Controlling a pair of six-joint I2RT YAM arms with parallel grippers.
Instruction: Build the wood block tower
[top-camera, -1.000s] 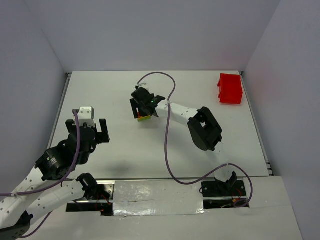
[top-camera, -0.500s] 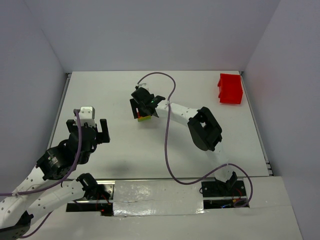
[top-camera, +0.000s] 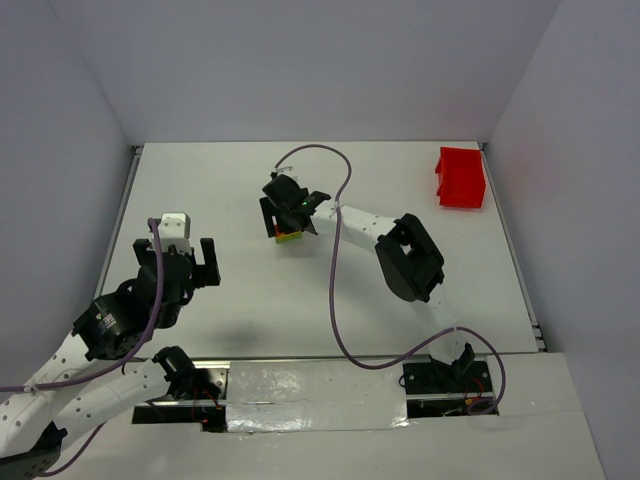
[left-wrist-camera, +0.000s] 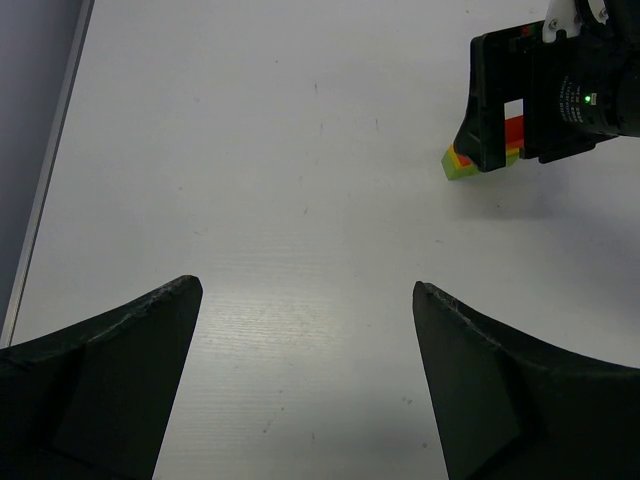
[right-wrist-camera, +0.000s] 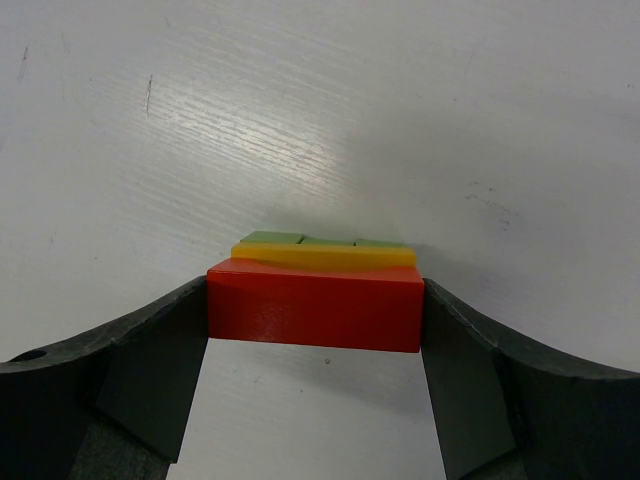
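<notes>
The wood block tower (top-camera: 289, 236) stands mid-table: three green blocks side by side at the bottom, a yellow piece (right-wrist-camera: 325, 255) on them and a red block (right-wrist-camera: 314, 305) on top. My right gripper (right-wrist-camera: 316, 312) is shut on the red block, one finger on each end, right over the pile; it also shows in the top view (top-camera: 288, 224). The left wrist view shows the pile (left-wrist-camera: 462, 161) partly hidden behind the right gripper. My left gripper (left-wrist-camera: 307, 292) is open and empty, well to the near left of the tower (top-camera: 186, 262). No teal wedge is in view.
A red plastic bin (top-camera: 461, 178) sits at the far right corner of the table. The right arm's purple cable (top-camera: 335, 262) loops across the table middle. Walls close the table on the left, back and right.
</notes>
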